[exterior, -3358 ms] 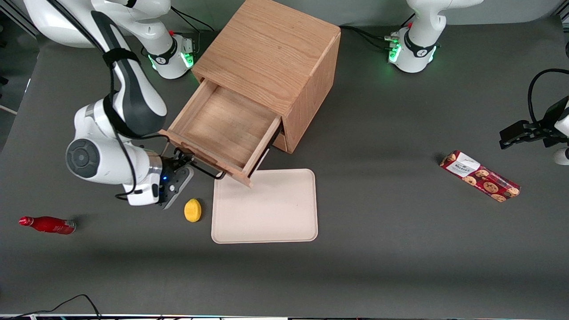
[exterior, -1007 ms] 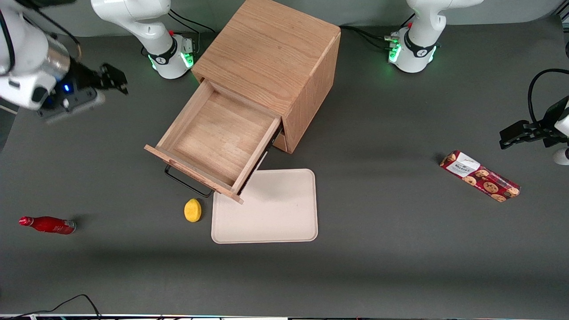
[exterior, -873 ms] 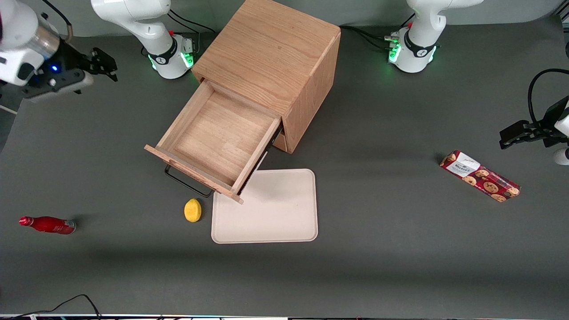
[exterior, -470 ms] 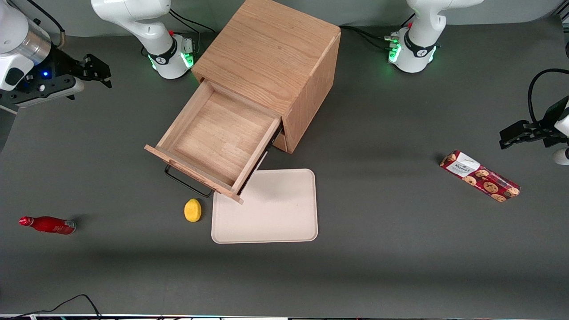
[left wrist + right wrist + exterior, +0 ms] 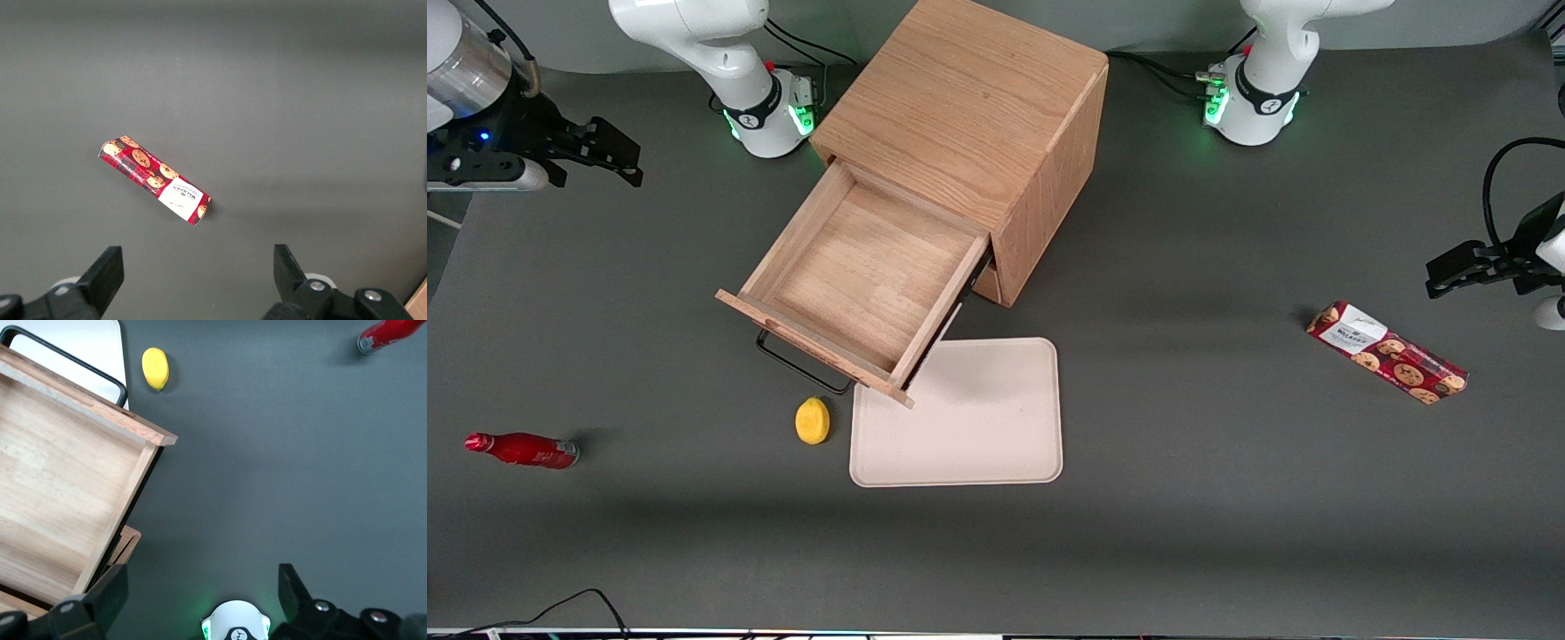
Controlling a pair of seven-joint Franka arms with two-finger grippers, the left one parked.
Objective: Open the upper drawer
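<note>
The oak-wood upper drawer [image 5: 854, 284] with its thin black bar handle [image 5: 800, 364] stands pulled out. The claw [image 5: 609, 151] hangs spread and empty, well apart from it, toward the working arm's end of the table.

The upper drawer [image 5: 852, 280] is pale grained oak, matt, with a thin black metal handle [image 5: 802, 366]. The counter [image 5: 1227, 498] looks like matt grey cloth. The black claw [image 5: 609, 156], fingers spread, hangs high toward the working arm's end.
</note>
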